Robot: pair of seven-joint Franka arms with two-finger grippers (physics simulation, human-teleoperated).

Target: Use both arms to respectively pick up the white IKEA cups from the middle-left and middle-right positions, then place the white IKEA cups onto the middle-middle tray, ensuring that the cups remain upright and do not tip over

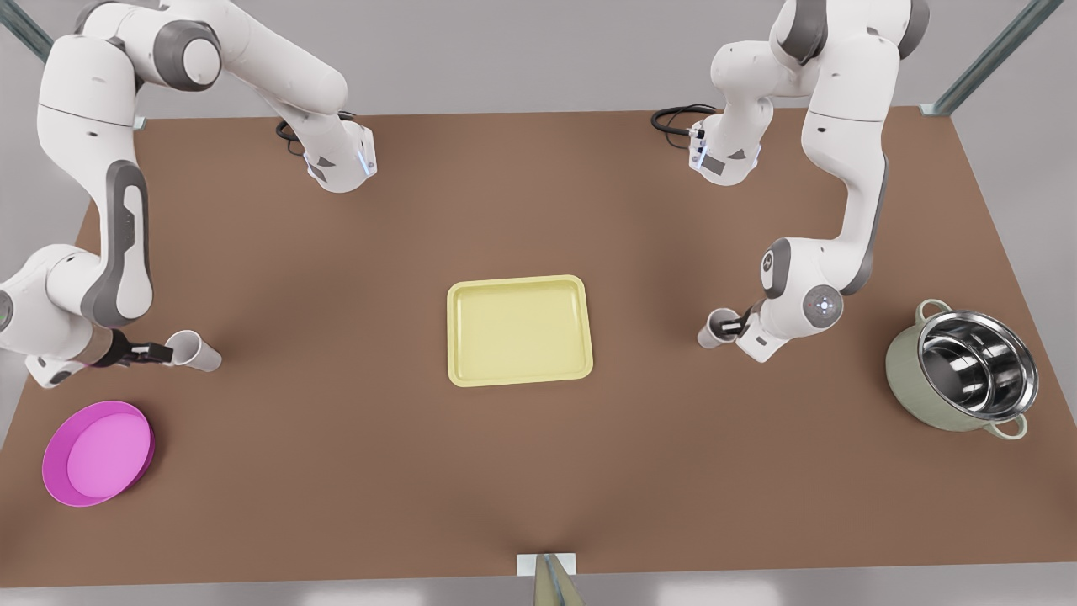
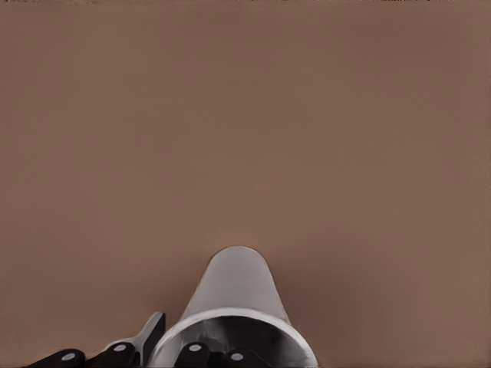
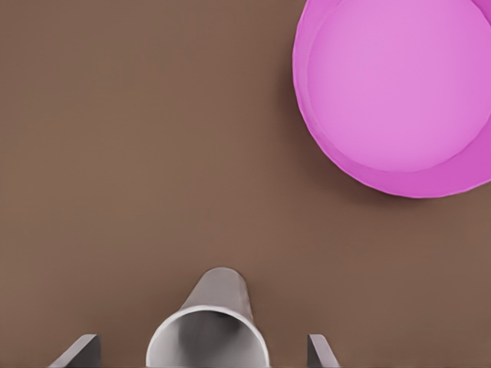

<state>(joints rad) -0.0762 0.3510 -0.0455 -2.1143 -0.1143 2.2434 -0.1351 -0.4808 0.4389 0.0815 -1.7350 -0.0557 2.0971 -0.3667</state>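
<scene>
Right tool (image 1: 162, 353) is open, fingers either side of the cup (image 1: 197, 352) by the magenta plate (image 1: 97, 452), at the front view's left. Left tool (image 1: 737, 326) is pinched on the other cup's (image 1: 715, 329) rim at the right. Both cups are upright on the worktop (image 1: 336, 278), well apart from the tray (image 1: 519, 330).

Simulated lab bench: brown table (image 1: 336, 471), metal frame struts (image 1: 984, 59)

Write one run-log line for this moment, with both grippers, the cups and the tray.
phase: grasp | right gripper: open around cup near magenta plate | left gripper: at other cup rim | tray: no cups yet
</scene>
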